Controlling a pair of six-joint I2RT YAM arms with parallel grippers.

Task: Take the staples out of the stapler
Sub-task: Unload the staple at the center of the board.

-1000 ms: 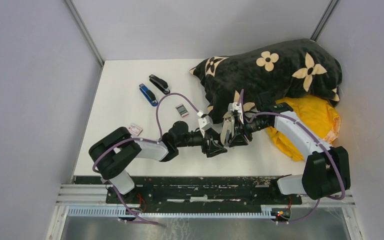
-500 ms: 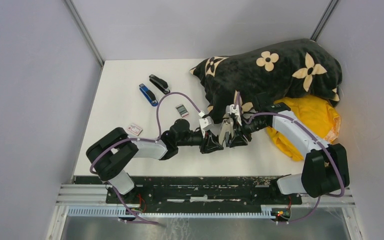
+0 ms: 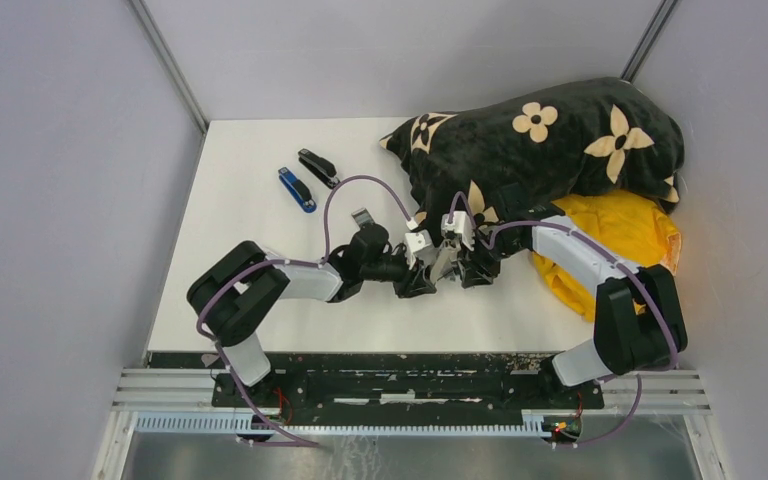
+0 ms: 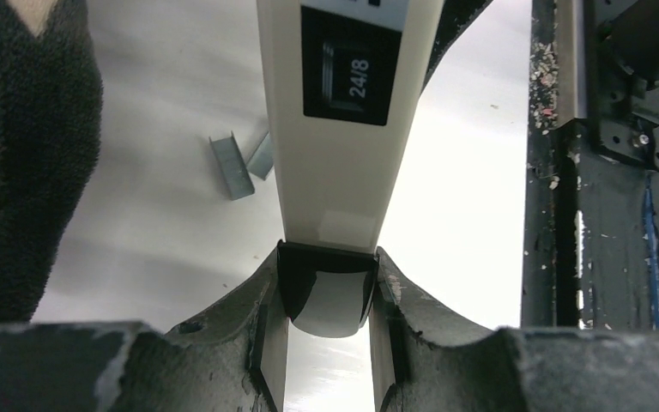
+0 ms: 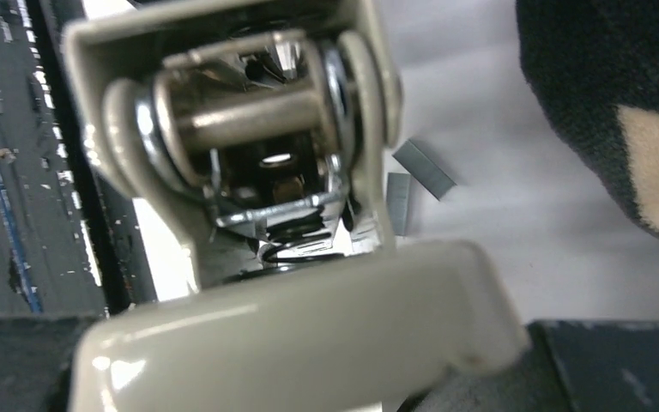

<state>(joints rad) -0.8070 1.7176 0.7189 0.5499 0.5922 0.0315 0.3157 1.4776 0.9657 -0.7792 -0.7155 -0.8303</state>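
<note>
A beige stapler [image 3: 442, 254] hangs between my two grippers over the middle of the table. My left gripper [image 4: 327, 273] is shut on the rounded end of its body [image 4: 343, 129], which carries a "24/8" label. The right gripper [image 5: 309, 343] is shut on the stapler's other beige half [image 5: 292, 326], and the open hinge and spring [image 5: 266, 146] show above it. Two short grey strips of staples [image 4: 232, 166] lie on the white table under the stapler, next to the dark blanket; the right wrist view shows the staples [image 5: 423, 169] too.
A blue stapler [image 3: 296, 189] and a black stapler [image 3: 318, 167] lie at the far left. A small box [image 3: 363, 217] sits by the left arm's cable. A black flowered blanket [image 3: 540, 140] and a yellow cloth [image 3: 630, 235] fill the far right. The table's front rail [image 4: 558, 60] is close by.
My left gripper has shut on the end of the stapler. Both arms have shifted a little further from the table's front edge, with the stapler between them.
</note>
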